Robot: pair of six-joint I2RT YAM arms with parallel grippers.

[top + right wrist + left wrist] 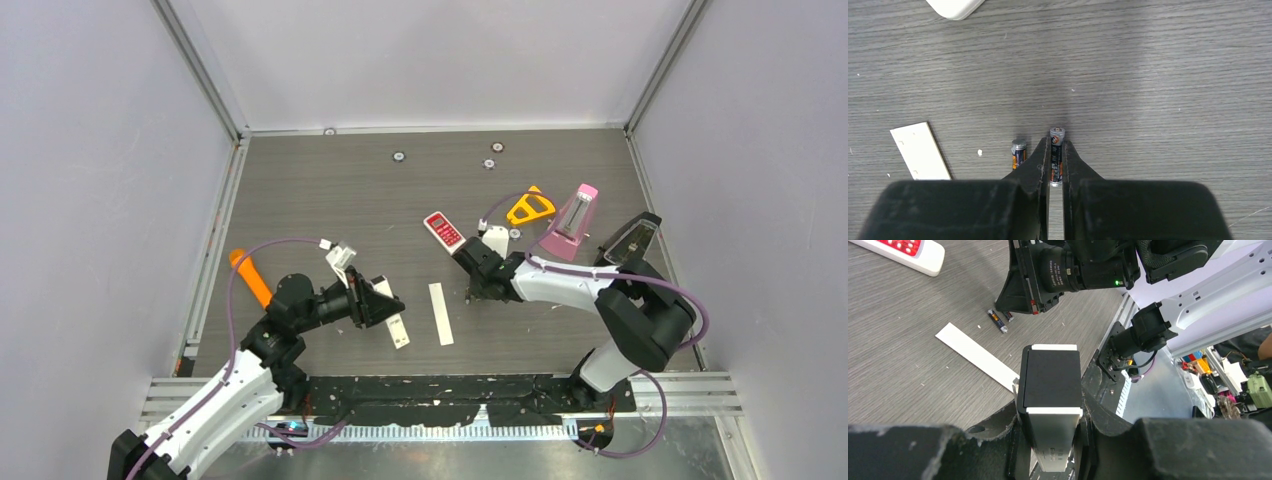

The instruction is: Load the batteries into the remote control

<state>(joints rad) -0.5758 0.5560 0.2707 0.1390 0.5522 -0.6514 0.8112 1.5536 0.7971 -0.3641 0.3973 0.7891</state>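
Your right gripper (1056, 150) pinches one battery (1057, 136) down at the table (1148, 75), second battery (1018, 151) just beside its fingers. Your left gripper (1050, 432) clamps the remote (1050, 375), white strip (975, 355) lying near

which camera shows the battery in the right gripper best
Right wrist: the battery sits clearly between the right gripper fingers. Left wrist shows it tiny and far; the top view hides it under the gripper.
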